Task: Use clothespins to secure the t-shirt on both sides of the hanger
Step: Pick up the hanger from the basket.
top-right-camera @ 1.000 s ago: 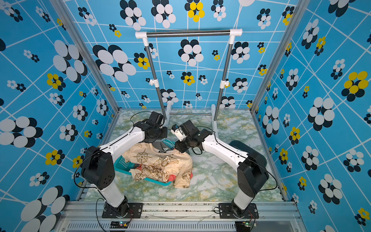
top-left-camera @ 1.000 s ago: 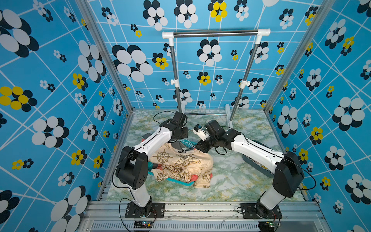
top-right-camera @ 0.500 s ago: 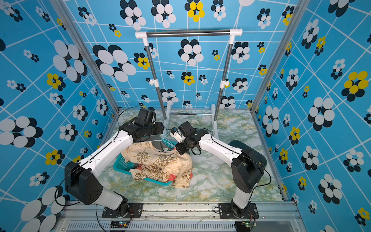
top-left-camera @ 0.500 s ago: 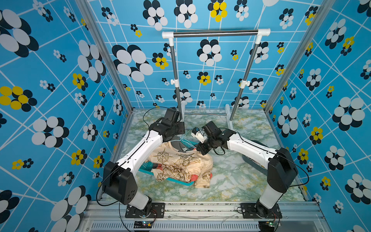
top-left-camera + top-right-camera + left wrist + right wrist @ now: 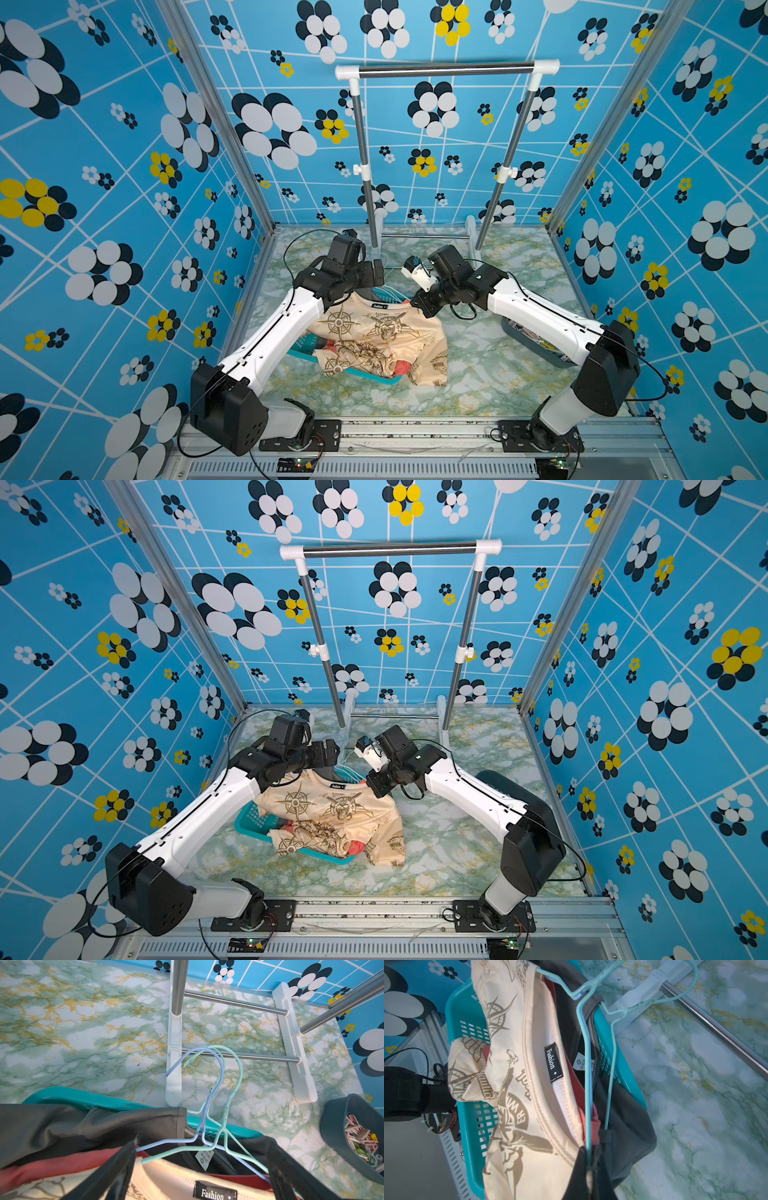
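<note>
Step in hand, prob.: hanger prep, no pinning yet. R gripper (image 5: 590, 1152) is clamped tight on the hanger (image 5: 223, 1068) wire at a shoulder end, right at the edge of the cream t-shirt (image 5: 376, 332). Can't tell if fabric is caught too. L gripper (image 5: 202, 1144) stands wide w/ nothing in it, its fingers (image 5: 118, 1169) straddling the hanger necks just above the collar label. Three wire hangers, one pale blue and two mint, lie together; which one R pinches is unclear. The t-shirt is heaped over other clothes in the teal basket (image 5: 460, 1009), one part spilling onto the table (image 5: 478, 365). The clothespins (image 5: 362, 1142) all sit in the grey bin (image 5: 336, 1126), well apart from the shirt.

Next move, by the look: L closes on one hanger neck or the collar to part the hangers and seat the shirt; only then is a pin fetched. In a top view the bin (image 5: 540, 347) lies partly under R's forearm, so R reaches it easier, but R is busy.

Room: hooks overhang the basket rim, near the rack (image 5: 446, 70) foot, so lifting up looks safer than fwd. Open table btw basket and bin; walls close on both sides.
</note>
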